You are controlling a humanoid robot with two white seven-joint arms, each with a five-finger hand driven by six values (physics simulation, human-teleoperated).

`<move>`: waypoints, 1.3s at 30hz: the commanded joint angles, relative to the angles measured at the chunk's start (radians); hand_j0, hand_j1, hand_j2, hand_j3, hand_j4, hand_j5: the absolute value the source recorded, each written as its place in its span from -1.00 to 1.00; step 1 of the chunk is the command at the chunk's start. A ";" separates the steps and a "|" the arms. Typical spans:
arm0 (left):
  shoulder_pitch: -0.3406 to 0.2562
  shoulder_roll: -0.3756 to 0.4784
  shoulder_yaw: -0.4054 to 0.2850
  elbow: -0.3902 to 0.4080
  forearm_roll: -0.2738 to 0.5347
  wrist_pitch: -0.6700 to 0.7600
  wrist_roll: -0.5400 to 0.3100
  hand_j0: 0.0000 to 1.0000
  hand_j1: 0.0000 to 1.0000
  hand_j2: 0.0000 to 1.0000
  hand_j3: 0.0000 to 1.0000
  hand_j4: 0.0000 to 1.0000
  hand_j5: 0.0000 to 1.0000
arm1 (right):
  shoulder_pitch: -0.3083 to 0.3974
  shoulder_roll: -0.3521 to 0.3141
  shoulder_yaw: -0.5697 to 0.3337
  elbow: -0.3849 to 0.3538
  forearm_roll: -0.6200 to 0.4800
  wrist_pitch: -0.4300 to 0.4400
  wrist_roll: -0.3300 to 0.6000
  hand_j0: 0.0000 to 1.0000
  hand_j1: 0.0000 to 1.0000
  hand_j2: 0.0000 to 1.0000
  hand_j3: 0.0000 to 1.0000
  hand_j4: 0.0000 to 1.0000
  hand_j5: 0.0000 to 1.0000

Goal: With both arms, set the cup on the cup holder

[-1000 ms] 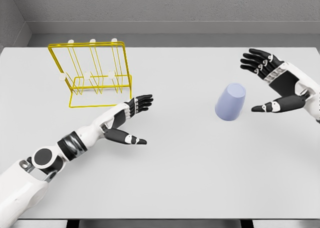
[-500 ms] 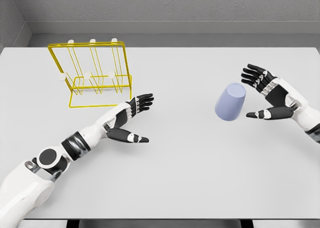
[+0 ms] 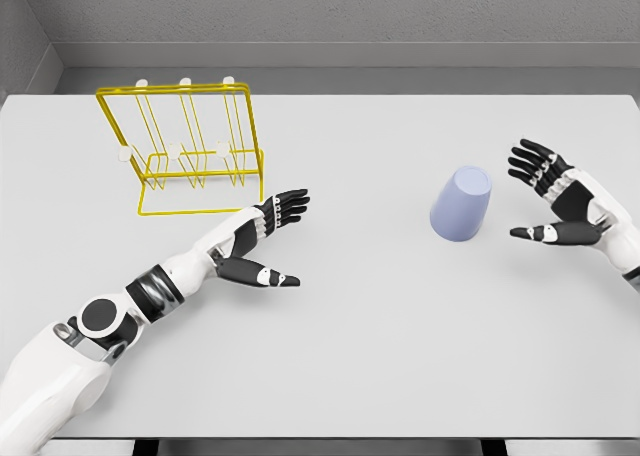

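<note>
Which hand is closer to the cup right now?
Right. The right hand is open just right of the cup, not touching; the left hand is open far to its left.

A pale lavender cup (image 3: pixel 461 205) stands upside down on the white surface (image 3: pixel 380 306), toward my right side. Its closed base faces up and leans slightly away from me, while the wider rim rests on the surface. It is plain and smooth, with no handle visible. Well apart from it, toward the far left, a yellow wire cup holder (image 3: pixel 186 148) stands upright. It has a rectangular frame and base, with thin upright prongs tipped in white. No cup sits on it.
</note>
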 commanded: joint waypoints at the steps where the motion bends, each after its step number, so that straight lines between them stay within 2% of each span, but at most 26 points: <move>1: 0.000 0.000 0.000 -0.001 0.005 0.000 0.000 1.00 1.00 1.00 1.00 1.00 1.00 | 0.003 0.007 0.003 0.009 -0.003 0.004 0.000 1.00 1.00 1.00 1.00 1.00 1.00; 3: 0.000 0.000 0.002 -0.001 0.005 0.000 0.001 1.00 1.00 1.00 1.00 1.00 1.00 | 0.008 0.007 0.003 0.009 0.063 0.004 0.000 1.00 1.00 1.00 1.00 1.00 1.00; 9: 0.005 0.000 0.002 -0.001 0.006 -0.001 0.001 1.00 1.00 1.00 1.00 1.00 1.00 | 0.002 0.008 -0.001 0.008 0.127 0.004 0.000 1.00 1.00 1.00 1.00 1.00 1.00; 15: 0.005 0.002 0.002 -0.001 0.006 -0.001 0.001 1.00 1.00 1.00 1.00 1.00 1.00 | -0.011 0.039 -0.014 0.011 0.153 0.009 0.000 1.00 1.00 1.00 1.00 1.00 1.00; 18: 0.005 0.002 0.002 -0.001 0.006 -0.001 0.001 1.00 1.00 1.00 1.00 1.00 1.00 | -0.037 0.065 -0.012 0.057 0.155 0.009 0.000 1.00 1.00 1.00 1.00 1.00 1.00; 27: 0.005 0.002 0.002 -0.001 0.005 -0.001 0.001 1.00 1.00 1.00 1.00 1.00 1.00 | -0.058 0.122 -0.010 0.071 0.198 0.039 0.000 1.00 1.00 1.00 1.00 1.00 1.00; 28: 0.005 0.002 0.002 -0.001 0.005 -0.001 0.001 1.00 1.00 1.00 1.00 1.00 1.00 | -0.063 0.127 -0.014 0.081 0.230 0.038 0.000 1.00 1.00 1.00 1.00 1.00 1.00; 39: 0.005 0.002 0.002 -0.001 0.006 -0.003 0.001 1.00 1.00 1.00 1.00 1.00 1.00 | -0.072 0.171 -0.010 0.085 0.245 0.040 0.000 1.00 1.00 1.00 1.00 1.00 1.00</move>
